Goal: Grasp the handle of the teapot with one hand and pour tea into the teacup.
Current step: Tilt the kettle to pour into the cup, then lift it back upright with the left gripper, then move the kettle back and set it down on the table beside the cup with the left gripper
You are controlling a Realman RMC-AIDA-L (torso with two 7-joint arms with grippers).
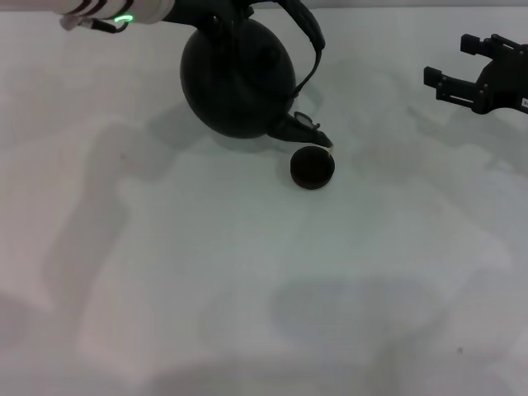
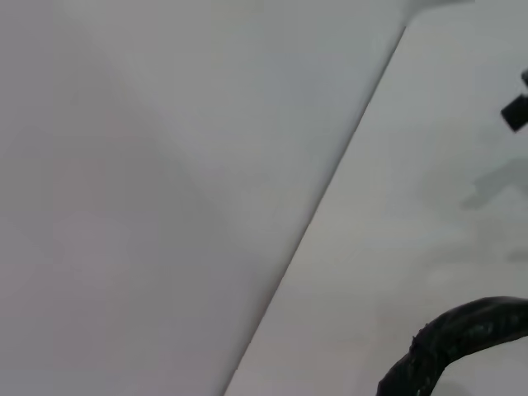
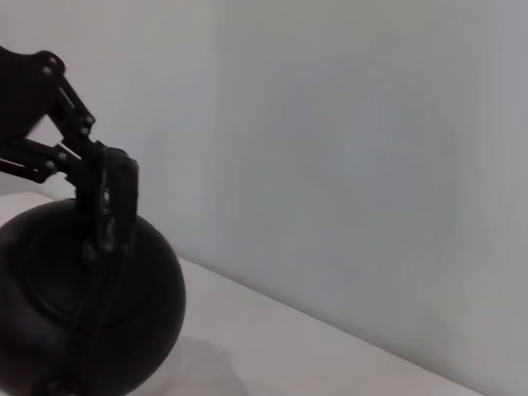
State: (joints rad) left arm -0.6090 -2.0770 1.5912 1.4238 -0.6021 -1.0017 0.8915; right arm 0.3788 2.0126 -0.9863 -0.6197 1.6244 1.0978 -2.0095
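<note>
The teapot [image 1: 238, 78] is seen near the far edge of the white table [image 1: 247, 280], a little left of the middle. It is held up and tipped, with its short spout [image 1: 304, 130] pointing down and toward the right edge. The tip of the spout is right over the far rim of the teacup [image 1: 313, 167]. The little dark teacup is set upright on the table, just in front of the teapot and to its right. Whether tea is coming out cannot be told.

The handle [image 1: 311, 45] is seen as a dark arched strap going up over the pot. In the right wrist view the left gripper [image 3: 103, 202] is seen closed tight on this handle, at the top of the round pot. In the head view only a bit of the white left arm [image 1: 115, 11], with a small green light, can be seen at the far left corner. In the left wrist view a piece of the rough handle is seen low down, with the table edge and a pale wall [image 2: 165, 165] behind it.

The right gripper [image 1: 458, 66] is held in the air near the far right corner, well apart from the teapot and the teacup. Its two black fingers are spread apart and nothing is held between them.
</note>
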